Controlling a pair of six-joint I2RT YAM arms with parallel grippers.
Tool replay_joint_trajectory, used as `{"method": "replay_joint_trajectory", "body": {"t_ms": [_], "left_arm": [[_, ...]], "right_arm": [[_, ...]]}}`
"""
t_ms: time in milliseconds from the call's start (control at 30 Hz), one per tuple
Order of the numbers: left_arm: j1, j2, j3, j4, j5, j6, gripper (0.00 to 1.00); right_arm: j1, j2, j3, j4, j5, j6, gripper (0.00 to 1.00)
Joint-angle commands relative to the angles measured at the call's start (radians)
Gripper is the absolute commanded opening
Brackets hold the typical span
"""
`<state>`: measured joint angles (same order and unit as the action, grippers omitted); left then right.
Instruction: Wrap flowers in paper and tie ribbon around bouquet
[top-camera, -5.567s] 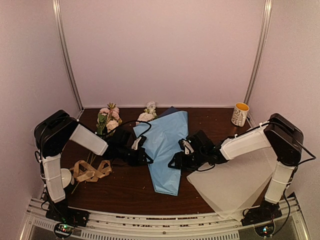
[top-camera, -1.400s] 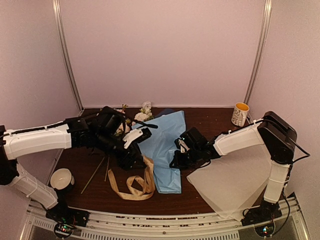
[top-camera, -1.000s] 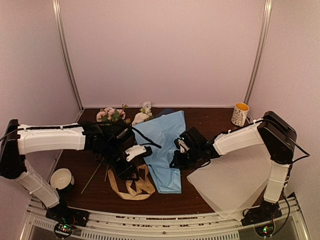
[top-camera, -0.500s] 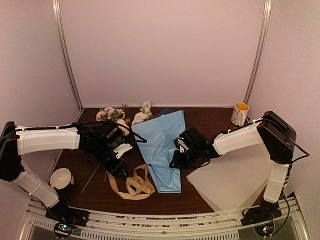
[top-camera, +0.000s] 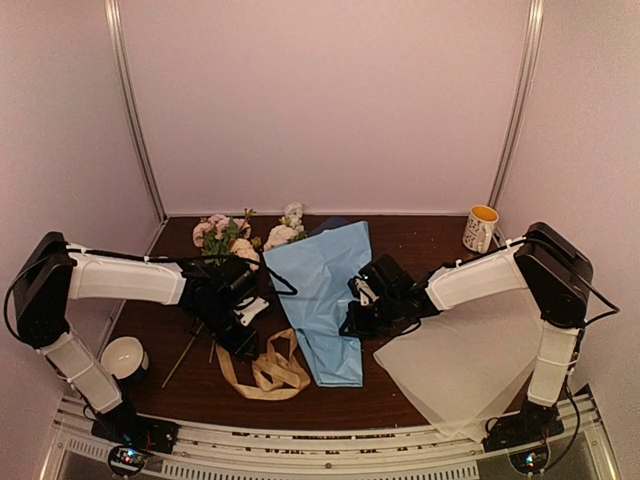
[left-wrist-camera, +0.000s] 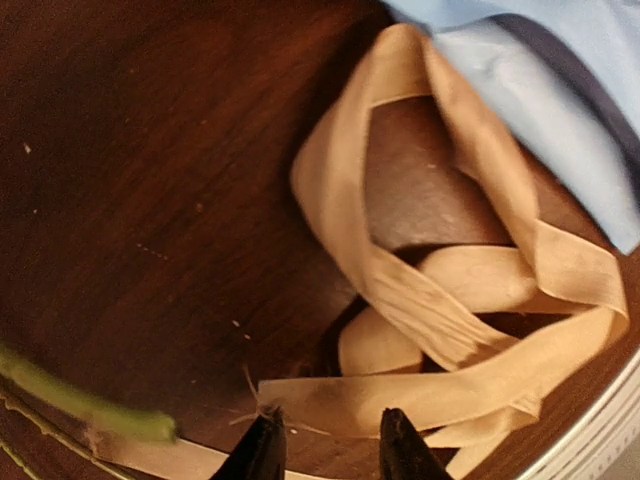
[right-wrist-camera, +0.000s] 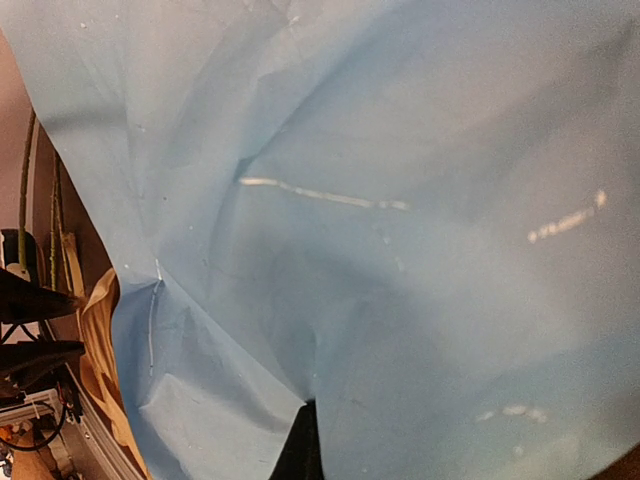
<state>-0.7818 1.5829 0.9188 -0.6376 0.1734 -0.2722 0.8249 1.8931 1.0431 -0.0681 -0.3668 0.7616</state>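
the left arm (top-camera: 120, 278) and right arm (top-camera: 482, 280) share one build: white boxy link shells between chunky black joint housings, with thin black cables (top-camera: 284, 284) looping off the forearms. the left gripper (left-wrist-camera: 325, 445) has dark tapered fingers (left-wrist-camera: 262, 452). toward six o'clock, black bases (top-camera: 130, 440) show tiny red and green lights.

The table (left-wrist-camera: 150, 200) is dark brown wood, smooth, with a low gloss and a few pale specks. The ribbon (left-wrist-camera: 400, 300) is tan-gold satin cloth, softly shiny, with fine lengthwise creases. My left gripper (left-wrist-camera: 330, 435) has fingers (left-wrist-camera: 262, 455) of matt black plastic. At my right wrist the paper (right-wrist-camera: 400, 150) is light blue and matt, crumpled into soft folds, with a few thin glossy streaks. From above, the pale sheet (top-camera: 470, 370) looks translucent and smooth, the mug (top-camera: 480, 229) glazed, my arm shells (top-camera: 125, 277) smooth white plastic, and the front rail (top-camera: 300, 455) ribbed metal.
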Motion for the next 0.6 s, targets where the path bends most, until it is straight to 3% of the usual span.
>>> {"method": "replay_joint_trajectory", "body": {"t_ms": [0,100,267,567], "left_arm": [[0.002,0.087,0.058,-0.022,-0.138,-0.065,0.34],[0.002,0.094,0.072,-0.044,-0.179,-0.077,0.37],[0.002,0.111,0.073,-0.060,-0.244,-0.087,0.52],[0.001,0.170,0.079,0.022,-0.244,-0.054,0.56]], "right_arm": [[0.007,0.044,-0.009,-0.083,0.051,-0.033,0.00],[0.006,0.046,-0.010,-0.086,0.053,-0.039,0.00],[0.007,0.051,-0.007,-0.086,0.054,-0.039,0.00],[0.007,0.049,-0.009,-0.095,0.061,-0.045,0.00]]}}
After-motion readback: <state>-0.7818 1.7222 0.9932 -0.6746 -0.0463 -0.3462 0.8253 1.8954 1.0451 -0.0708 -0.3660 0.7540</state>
